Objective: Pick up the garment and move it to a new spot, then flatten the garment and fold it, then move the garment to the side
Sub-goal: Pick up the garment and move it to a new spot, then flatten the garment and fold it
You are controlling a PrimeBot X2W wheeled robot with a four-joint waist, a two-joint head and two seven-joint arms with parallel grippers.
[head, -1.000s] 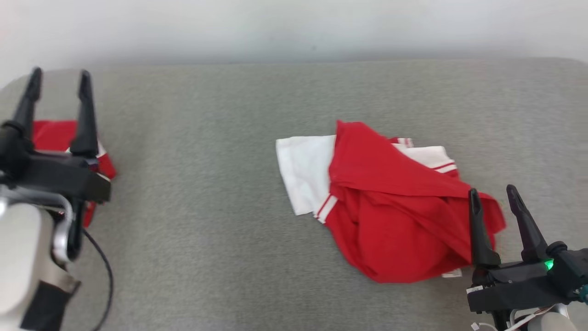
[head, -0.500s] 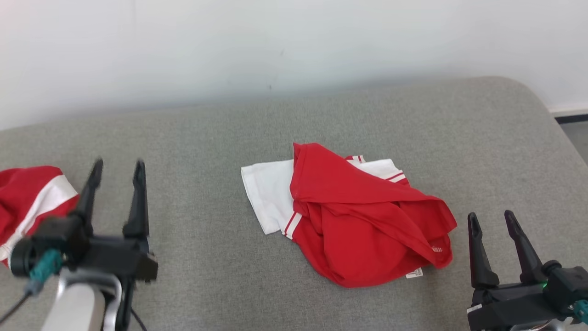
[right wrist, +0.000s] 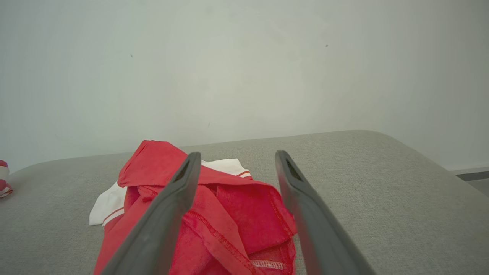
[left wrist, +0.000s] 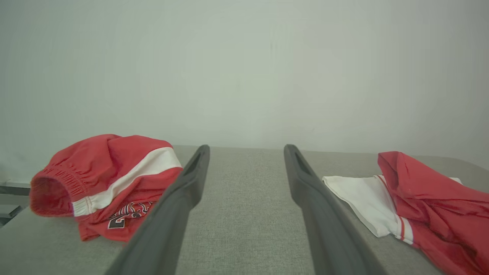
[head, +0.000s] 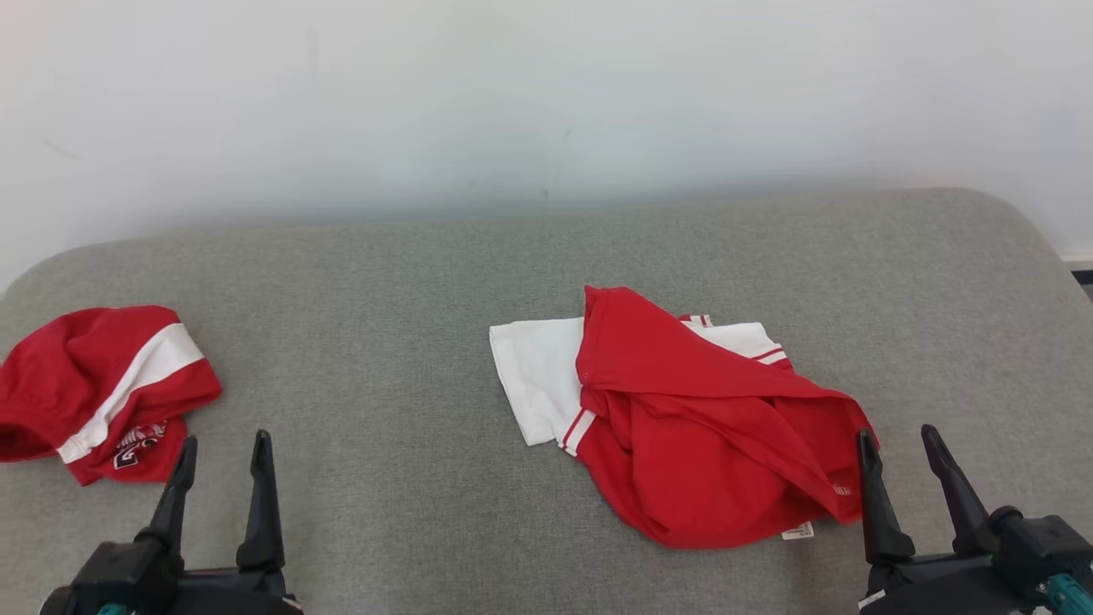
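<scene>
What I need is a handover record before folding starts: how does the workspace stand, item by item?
Surface: grey fabric pad, rounded corners, bare between the garments.
Job's things: red and white shirt, crumpled and unfolded, right of centre.
Clutter: red shorts with a white stripe, bunched at the left end.
Grippers: left gripper open, empty, at the near edge; right gripper open, empty, by the shirt's right edge.
Cables: nothing seen.
Surroundings: plain white wall behind the pad.
</scene>
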